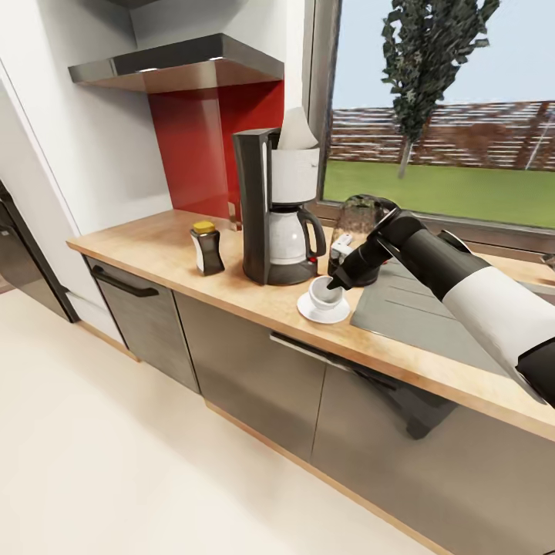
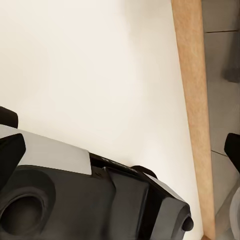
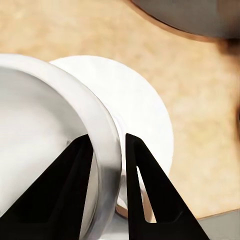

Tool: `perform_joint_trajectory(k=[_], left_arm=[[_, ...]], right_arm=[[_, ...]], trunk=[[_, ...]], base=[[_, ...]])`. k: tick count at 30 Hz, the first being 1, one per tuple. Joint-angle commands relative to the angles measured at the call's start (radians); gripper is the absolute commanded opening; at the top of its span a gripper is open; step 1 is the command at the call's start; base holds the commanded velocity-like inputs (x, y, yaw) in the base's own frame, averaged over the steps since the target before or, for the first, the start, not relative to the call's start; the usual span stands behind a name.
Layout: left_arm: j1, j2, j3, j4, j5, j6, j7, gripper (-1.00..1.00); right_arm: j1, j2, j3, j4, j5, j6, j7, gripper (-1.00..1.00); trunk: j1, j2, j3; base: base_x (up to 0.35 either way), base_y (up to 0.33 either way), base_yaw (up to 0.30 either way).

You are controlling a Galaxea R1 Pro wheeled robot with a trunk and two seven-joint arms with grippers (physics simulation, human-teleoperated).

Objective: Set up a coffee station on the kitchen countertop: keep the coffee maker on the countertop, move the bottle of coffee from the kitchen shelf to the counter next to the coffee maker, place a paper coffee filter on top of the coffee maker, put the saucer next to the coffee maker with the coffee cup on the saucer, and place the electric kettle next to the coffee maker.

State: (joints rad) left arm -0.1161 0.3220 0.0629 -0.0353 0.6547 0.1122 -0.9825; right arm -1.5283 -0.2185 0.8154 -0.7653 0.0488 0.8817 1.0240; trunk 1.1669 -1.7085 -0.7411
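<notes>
Coffee cup [image 1: 321, 293] on saucer [image 1: 324, 311]

So from my head cam I'm looking at a red backsplash panel [image 1: 212, 146] with a steel-coloured shelf hanging over it. Big window [image 1: 443, 108] off to the side, green lawn [image 1: 439, 191], a slatted fence and one tall skinny tree [image 1: 424, 62] out there. There's a grey sink drainboard [image 1: 408, 308] set into the wood, dark grey cabinet fronts [image 1: 247, 370] below with a black handle [image 1: 123, 284], and a pale cream floor [image 1: 100, 455].
</notes>
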Motion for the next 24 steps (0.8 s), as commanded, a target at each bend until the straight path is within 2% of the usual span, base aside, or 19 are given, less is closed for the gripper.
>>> perform_joint_trajectory(k=[1, 10, 13, 24], left_arm=[[-0.001, 0.0, 0.006, 0.0, -0.001, 0.01, -0.004, 1.0], [-0.001, 0.0, 0.006, 0.0, -0.001, 0.01, -0.004, 1.0], [-0.001, 0.0, 0.006, 0.0, -0.001, 0.01, -0.004, 1.0], [-0.001, 0.0, 0.006, 0.0, -0.001, 0.01, -0.004, 1.0]], right_arm=[[-0.001, -0.001, 0.002, -0.002, 0.005, 0.003, 0.005, -1.0], [-0.001, -0.001, 0.002, -0.002, 0.005, 0.003, 0.005, -1.0], [-0.001, -0.001, 0.002, -0.002, 0.005, 0.003, 0.005, -1.0], [-0.001, -0.001, 0.002, -0.002, 0.005, 0.003, 0.005, -1.0]], trunk=[[0.0, 0.0, -0.001], [0.0, 0.0, -0.001], [0.011, -0.021, -0.01], [0.011, -0.021, -0.01]], base=[[0.007, 0.0, 0.0], [0.001, 0.0, 0.0], [0.0, 0.0, 0.0], [0.0, 0.0, 0.0]])
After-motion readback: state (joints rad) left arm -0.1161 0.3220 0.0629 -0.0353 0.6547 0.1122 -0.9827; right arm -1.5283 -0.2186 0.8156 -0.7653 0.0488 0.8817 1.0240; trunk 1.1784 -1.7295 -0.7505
